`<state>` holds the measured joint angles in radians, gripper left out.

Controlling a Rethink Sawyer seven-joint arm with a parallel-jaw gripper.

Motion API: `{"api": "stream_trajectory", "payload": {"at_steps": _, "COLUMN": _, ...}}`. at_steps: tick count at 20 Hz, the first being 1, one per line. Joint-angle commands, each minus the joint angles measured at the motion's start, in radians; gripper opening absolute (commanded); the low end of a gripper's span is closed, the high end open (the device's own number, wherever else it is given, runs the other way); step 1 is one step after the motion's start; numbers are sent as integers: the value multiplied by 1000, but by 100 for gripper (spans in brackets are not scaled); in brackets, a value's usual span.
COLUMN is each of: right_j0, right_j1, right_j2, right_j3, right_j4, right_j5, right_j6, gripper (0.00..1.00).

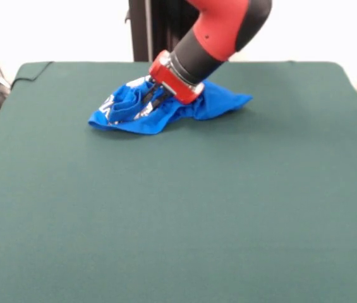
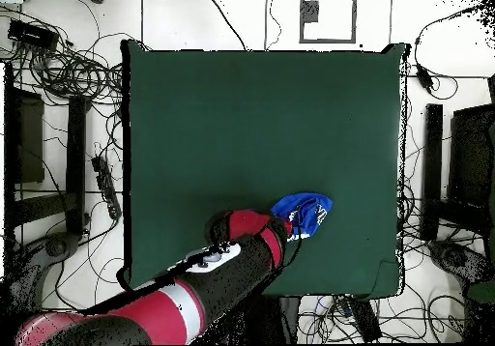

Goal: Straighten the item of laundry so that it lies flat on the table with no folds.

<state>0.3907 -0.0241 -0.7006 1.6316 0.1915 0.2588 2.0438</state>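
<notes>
The bright blue T-shirt (image 1: 213,103) lies crumpled in a small heap on the dark green table (image 1: 178,214), toward the far side near the robot. White print shows among the folds at its left end. My gripper (image 1: 151,101) comes down at a slant from the red and black arm and is buried in the middle of the heap, with cloth bunched around it. In the overhead view the shirt (image 2: 309,210) sits near the table's (image 2: 251,120) lower right, with my gripper (image 2: 290,230) at its lower left edge.
The black pedestal (image 1: 148,28) stands just behind the table's far edge. Cables and dark stands (image 2: 58,72) lie on the floor around the table.
</notes>
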Motion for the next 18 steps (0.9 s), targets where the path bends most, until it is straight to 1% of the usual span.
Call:
{"api": "stream_trajectory", "payload": {"at_steps": 1, "right_j0": 68, "right_j1": 45, "right_j2": 36, "right_j3": 28, "right_j4": 123, "right_j5": -86, "right_j6": 336, "gripper": 0}}
{"api": "stream_trajectory", "payload": {"at_steps": 4, "right_j0": 104, "right_j1": -30, "right_j2": 2, "right_j3": 46, "right_j4": 129, "right_j5": 44, "right_j6": 306, "gripper": 0}}
{"api": "stream_trajectory", "payload": {"at_steps": 6, "right_j0": 128, "right_j1": -96, "right_j2": -30, "right_j3": 49, "right_j4": 117, "right_j5": 165, "right_j6": 273, "gripper": 0}}
{"api": "stream_trajectory", "payload": {"at_steps": 10, "right_j0": 191, "right_j1": -196, "right_j2": -145, "right_j3": 23, "right_j4": 66, "right_j5": 414, "right_j6": 209, "gripper": 0}}
{"api": "stream_trajectory", "payload": {"at_steps": 12, "right_j0": 211, "right_j1": -231, "right_j2": -197, "right_j3": 2, "right_j4": 38, "right_j5": 514, "right_j6": 180, "gripper": 0}}
{"api": "stream_trajectory", "payload": {"at_steps": 15, "right_j0": 232, "right_j1": -269, "right_j2": -263, "right_j3": -25, "right_j4": 0, "right_j5": 630, "right_j6": 146, "gripper": 0}}
{"api": "stream_trajectory", "payload": {"at_steps": 18, "right_j0": 232, "right_j1": -293, "right_j2": -286, "right_j3": -41, "right_j4": -31, "right_j5": 666, "right_j6": 124, "gripper": 0}}
